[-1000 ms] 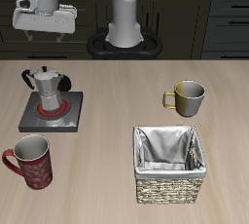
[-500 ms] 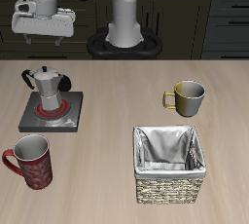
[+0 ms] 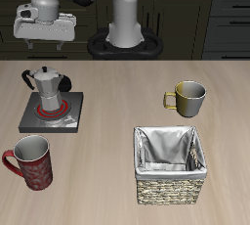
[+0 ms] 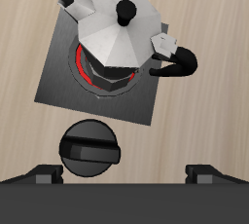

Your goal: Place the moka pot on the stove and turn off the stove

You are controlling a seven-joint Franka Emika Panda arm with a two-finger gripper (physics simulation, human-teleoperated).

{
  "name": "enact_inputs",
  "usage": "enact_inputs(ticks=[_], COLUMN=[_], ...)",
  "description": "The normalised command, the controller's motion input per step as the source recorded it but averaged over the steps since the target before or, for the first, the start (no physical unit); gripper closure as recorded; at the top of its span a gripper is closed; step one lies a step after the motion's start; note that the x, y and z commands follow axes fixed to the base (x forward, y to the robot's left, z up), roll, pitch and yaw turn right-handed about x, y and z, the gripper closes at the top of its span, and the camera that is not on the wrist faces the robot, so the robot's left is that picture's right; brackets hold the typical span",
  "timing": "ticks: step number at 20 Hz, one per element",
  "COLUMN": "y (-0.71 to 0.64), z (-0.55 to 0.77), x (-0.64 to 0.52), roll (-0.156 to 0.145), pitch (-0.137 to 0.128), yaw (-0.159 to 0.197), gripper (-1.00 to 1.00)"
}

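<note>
The silver moka pot (image 3: 44, 86) stands upright on the dark grey stove (image 3: 61, 119) near the table's back, over the round burner, whose coil glows red (image 4: 86, 70). In the wrist view the pot (image 4: 119, 35) shows from above with its black lid knob and dark side handle. The stove's black knob (image 4: 89, 148) sits on the table beside the plate. My gripper (image 3: 45, 43) hangs well above the stove, open and empty. Its two fingertips (image 4: 45, 173) show wide apart in the wrist view, touching nothing.
An olive-metal mug (image 3: 186, 97) stands toward the table's back on the other side. A woven basket (image 3: 172, 175) with a grey lining sits near the front edge. A red mug (image 3: 29, 160) stands in front of the stove.
My gripper has come down a little above the stove and levelled out. The moka pot, stove and mugs have not moved.
</note>
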Motion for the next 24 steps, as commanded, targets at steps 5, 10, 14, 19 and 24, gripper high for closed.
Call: enact_inputs(ticks=[5,10,14,19,24], y=[-0.07,0.03,0.03,0.14,0.02], z=[0.03,-0.06,-0.09,-0.14,-0.02], x=[0.01,-0.01,0.03,-0.02,-0.07], roll=[-0.03,0.012,0.005,0.021,-0.001], pitch=[0.011,0.005,0.006,0.012,-0.013], yaw=[0.127,0.124,0.086,0.126,0.111], gripper=[-1.0,-1.0,-1.0,-1.0,-1.0])
